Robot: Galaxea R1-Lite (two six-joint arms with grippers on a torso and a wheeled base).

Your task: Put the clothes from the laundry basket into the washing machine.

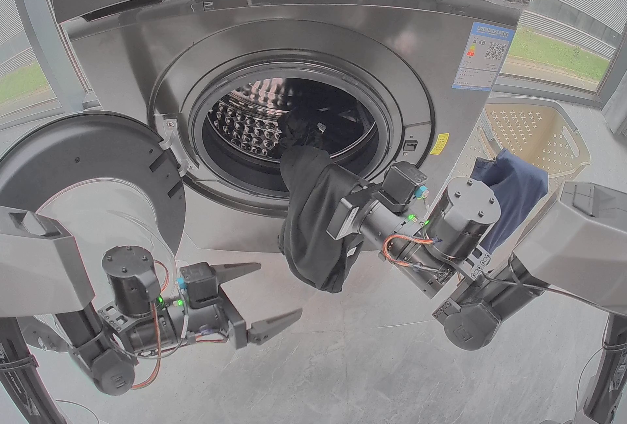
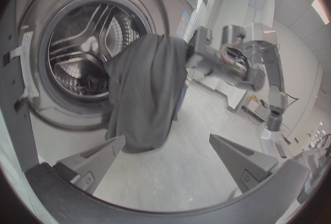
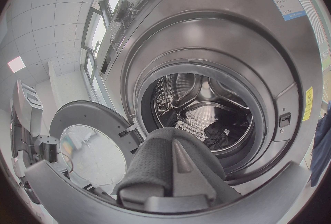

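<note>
With right gripper (image 3: 172,152) clamped on the black garment (image 1: 313,216), holds it hanging at the drum (image 1: 255,118) mouth, seemingly to push it in, left gripper (image 1: 281,288) wide open and empty, near left.

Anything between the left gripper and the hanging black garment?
Nothing: only bare floor separates the left gripper from the black garment, per the head view.
</note>
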